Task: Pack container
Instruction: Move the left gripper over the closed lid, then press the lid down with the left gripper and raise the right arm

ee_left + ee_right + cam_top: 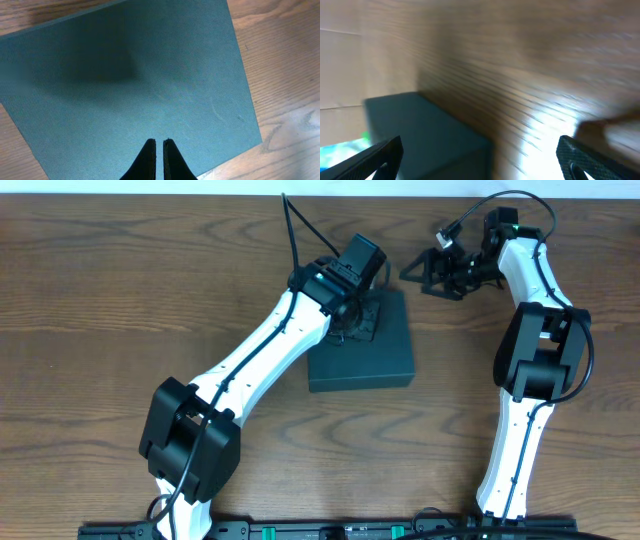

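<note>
My left gripper (159,144) was clenched shut on nothing, its tips together over the flat lid of the teal container (372,360), which sat mid-table (100,280). My right gripper (477,155) was spread wide and empty, near the container's far right corner.

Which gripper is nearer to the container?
Left. The left gripper is shut, directly over the container. The right gripper is open, apart from it, past its far right corner.
</note>
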You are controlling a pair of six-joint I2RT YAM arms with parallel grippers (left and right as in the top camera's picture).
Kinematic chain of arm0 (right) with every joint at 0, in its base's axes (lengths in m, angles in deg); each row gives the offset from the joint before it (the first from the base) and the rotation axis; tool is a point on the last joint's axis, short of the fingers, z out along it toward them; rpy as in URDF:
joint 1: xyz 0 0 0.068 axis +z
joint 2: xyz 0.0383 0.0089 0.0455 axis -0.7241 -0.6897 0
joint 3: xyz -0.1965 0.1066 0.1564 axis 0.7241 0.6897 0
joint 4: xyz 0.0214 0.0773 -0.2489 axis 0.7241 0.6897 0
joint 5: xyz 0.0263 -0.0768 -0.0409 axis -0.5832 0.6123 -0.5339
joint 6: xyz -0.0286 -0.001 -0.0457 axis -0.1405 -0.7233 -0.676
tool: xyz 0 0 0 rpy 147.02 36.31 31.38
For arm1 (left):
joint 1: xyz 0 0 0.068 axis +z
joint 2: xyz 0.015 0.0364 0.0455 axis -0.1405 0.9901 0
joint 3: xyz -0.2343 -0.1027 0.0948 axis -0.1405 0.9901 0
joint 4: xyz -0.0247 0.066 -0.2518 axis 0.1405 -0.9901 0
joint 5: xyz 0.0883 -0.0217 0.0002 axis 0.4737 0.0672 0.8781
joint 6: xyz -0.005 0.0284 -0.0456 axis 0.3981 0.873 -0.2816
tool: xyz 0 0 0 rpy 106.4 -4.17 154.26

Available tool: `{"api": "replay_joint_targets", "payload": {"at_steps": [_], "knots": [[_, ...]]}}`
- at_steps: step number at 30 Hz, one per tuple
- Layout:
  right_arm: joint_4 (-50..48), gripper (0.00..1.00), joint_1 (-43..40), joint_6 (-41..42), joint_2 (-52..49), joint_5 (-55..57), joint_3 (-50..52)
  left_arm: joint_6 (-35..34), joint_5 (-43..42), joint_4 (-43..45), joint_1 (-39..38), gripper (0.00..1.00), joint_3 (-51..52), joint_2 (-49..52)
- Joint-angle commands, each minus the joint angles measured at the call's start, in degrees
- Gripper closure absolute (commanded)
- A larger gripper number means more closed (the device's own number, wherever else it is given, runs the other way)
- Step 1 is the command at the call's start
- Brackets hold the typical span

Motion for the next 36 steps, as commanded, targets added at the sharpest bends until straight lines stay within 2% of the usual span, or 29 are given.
{"api": "replay_joint_targets", "payload": {"at_steps": [1,5,13,16,24,30,31,33,34,36], "knots": [[0.46,0.01,0.26,-2.71,4.50,5.73,-1.27,-1.27,2.21,-0.68,0.39,0.94,-0.83,0.87],[0.33,0.01,0.98,-2.64,9.33,10.84,-2.34,-1.29,2.40,-1.14,0.39,0.94,-0.74,2.62],[4.28,0.01,5.29,-2.34,21.18,33.27,-4.02,-1.95,4.37,-1.86,0.39,0.94,-0.59,7.32],[6.19,0.01,6.60,-0.22,24.50,38.56,-4.02,-2.54,4.59,-2.29,0.39,0.94,-0.59,9.05],[8.61,0.01,7.37,1.01,29.00,40.24,-4.02,-2.75,5.09,-2.95,0.39,0.94,-0.35,12.39],[9.27,0.01,7.37,1.01,29.29,40.19,-4.02,-2.75,4.72,-5.62,0.39,0.94,-0.37,10.56],[9.27,0.01,7.37,1.01,29.29,40.02,-4.02,-2.73,4.74,-5.95,0.39,0.90,-0.39,10.05],[9.27,0.01,7.37,1.03,29.29,40.00,-4.02,-2.71,4.74,-6.14,0.42,0.75,-0.37,8.70],[9.29,0.01,7.37,1.03,29.29,40.00,-4.02,-2.73,4.74,-6.05,0.48,0.62,-0.39,7.87],[9.33,0.01,7.37,1.01,29.29,40.02,-4.02,-2.69,4.76,-5.51,0.81,0.26,-0.39,6.01]]}}
